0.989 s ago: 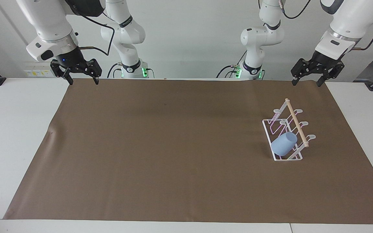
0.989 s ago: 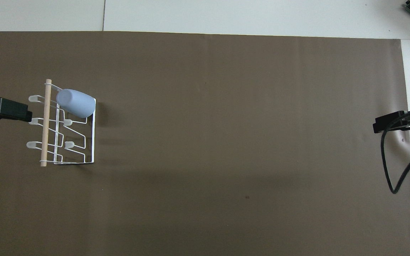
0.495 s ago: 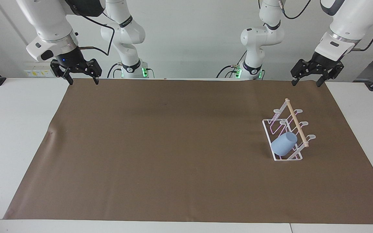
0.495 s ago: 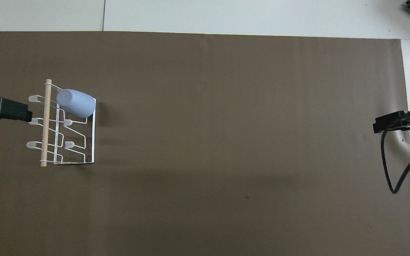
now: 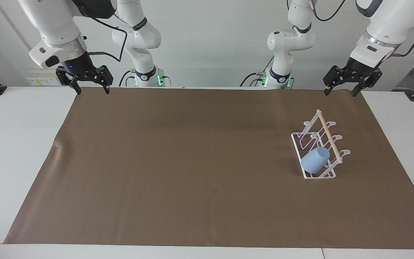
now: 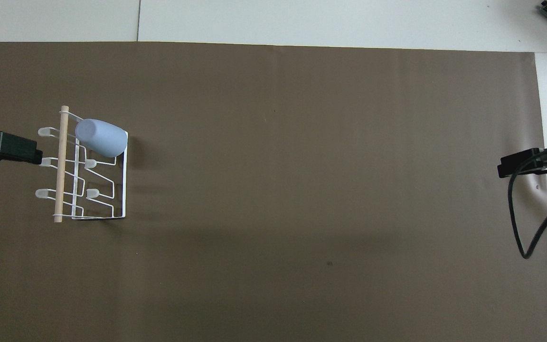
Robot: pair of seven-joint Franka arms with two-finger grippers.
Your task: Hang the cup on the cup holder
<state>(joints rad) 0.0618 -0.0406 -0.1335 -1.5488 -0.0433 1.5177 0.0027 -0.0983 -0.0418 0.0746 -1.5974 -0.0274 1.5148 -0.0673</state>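
Facing view: one cup (image 5: 315, 160) on one cup holder (image 5: 331, 176); left pincer (image 5: 340, 91) and right pincer (image 5: 92, 89) wide, empty.

One cup (image 5: 315, 160), one cup holder (image 5: 331, 176) (two grippers).

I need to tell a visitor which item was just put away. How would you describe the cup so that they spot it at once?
Start at the brown mat that covers the table, and go to the white wire cup holder at the left arm's end. The cup hangs tilted on the prong farthest from the robots. It is a light blue tumbler without a handle, the only coloured thing on the rack.
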